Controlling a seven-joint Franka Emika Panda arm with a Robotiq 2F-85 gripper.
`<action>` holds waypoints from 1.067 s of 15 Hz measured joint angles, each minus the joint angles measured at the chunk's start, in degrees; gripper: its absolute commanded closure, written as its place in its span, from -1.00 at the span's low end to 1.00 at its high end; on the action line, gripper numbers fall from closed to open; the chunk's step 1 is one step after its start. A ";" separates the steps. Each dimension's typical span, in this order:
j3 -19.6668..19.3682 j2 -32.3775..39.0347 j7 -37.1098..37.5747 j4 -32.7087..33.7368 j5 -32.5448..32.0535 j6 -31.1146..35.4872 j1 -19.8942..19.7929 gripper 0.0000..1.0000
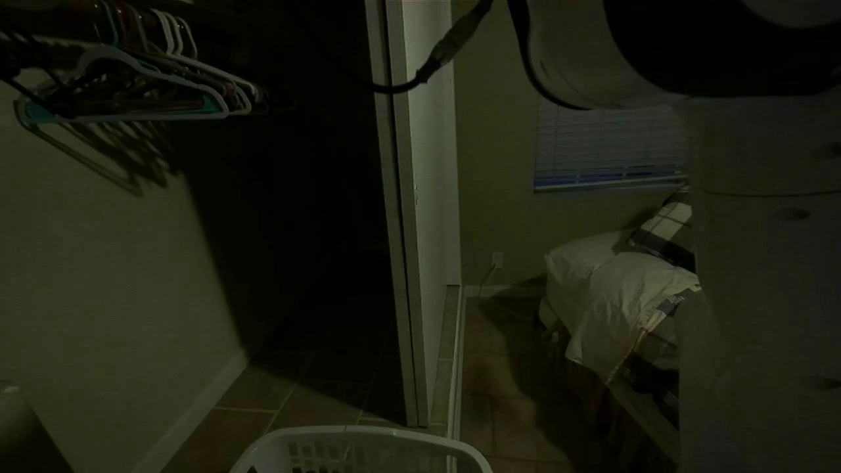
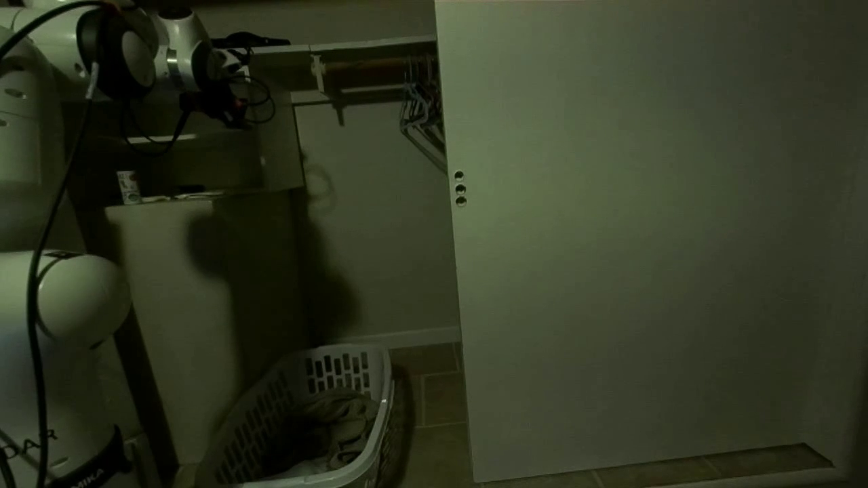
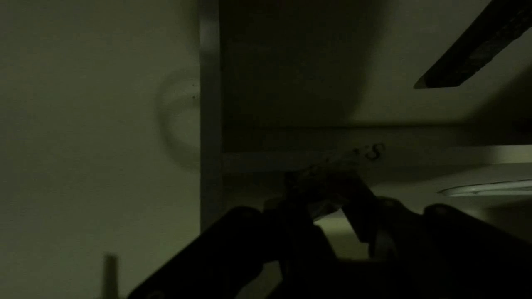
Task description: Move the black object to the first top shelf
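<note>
Because the light is dim, the end effector (image 3: 324, 191) is entered as uncertain: jaws in shadow; partly open; whether loaded, I cannot tell. Black object (image 3: 478, 45): long, narrow, aslant on a surface (image 3: 407, 99), up and right of the end effector in the wrist view. Board edge (image 3: 449, 154): crossing between the two there. Top shelf (image 2: 373, 44): higher than the end effector in an exterior view. Step, by my judgement: placing a piece, if one is held. Handling advised: in that case, keep the grip until the piece is supported, open the jaws, draw back clear of the board edge.
</note>
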 measured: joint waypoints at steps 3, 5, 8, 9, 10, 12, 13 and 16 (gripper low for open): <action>0.00 0.00 0.00 0.00 0.00 0.10 -0.15 0.71; 0.00 0.00 0.00 0.00 0.00 0.10 -0.15 -0.11; 0.02 0.00 0.00 0.01 0.02 0.11 -0.16 -0.50; 0.02 0.00 0.00 0.01 0.03 0.18 -0.16 -0.65; 0.02 0.00 0.00 0.01 0.03 0.28 -0.17 -0.78; 0.01 -0.01 0.00 0.03 0.04 0.46 -0.19 -0.99; 0.01 -0.05 0.00 0.05 0.04 0.46 -0.21 -1.00; 0.03 -0.85 0.01 0.02 0.81 -0.07 -0.23 -1.00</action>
